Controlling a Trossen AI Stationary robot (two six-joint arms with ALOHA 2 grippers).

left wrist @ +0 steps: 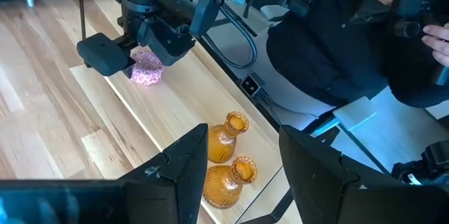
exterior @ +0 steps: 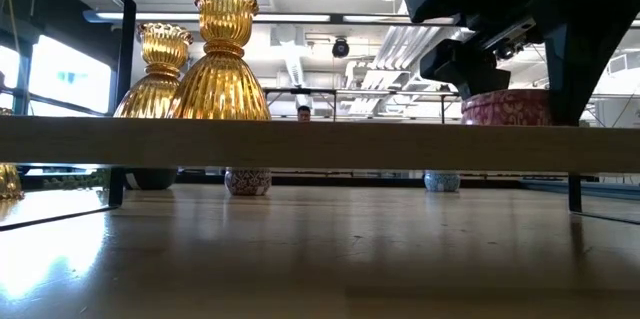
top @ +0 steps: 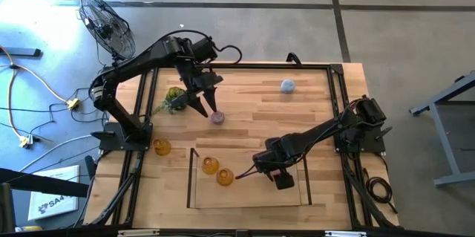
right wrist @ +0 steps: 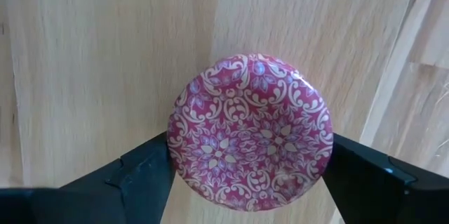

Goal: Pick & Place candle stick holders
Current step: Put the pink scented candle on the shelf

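Two amber holders point(top: 210, 165) point(top: 225, 177) stand upright on the raised wooden shelf. A third amber holder point(top: 161, 146) stands on the table left of the shelf. The purple holder point(top: 217, 117) and the pale blue holder point(top: 287, 85) stand on the table beyond it. My right gripper point(top: 276, 174) is over the shelf, shut on the pink patterned holder point(right wrist: 249, 143). My left gripper point(top: 208, 108) is open and empty, just far-left of the purple holder. My right gripper pinches the pink holder between its two fingers point(right wrist: 140, 171), one on each side of the round rim point(right wrist: 179, 157). The fingers come from above, pointing down. The holder has its closed, patterned round face up. I cannot tell whether its base touches the shelf.
A green leafy plant ball point(top: 174, 97) lies left of my left gripper. The shelf stands on thin black legs. A fan point(top: 107, 25) stands off the table's far left corner. People sit at the near side of the table point(left wrist: 351, 34). Bare wood shows at the table's far middle.
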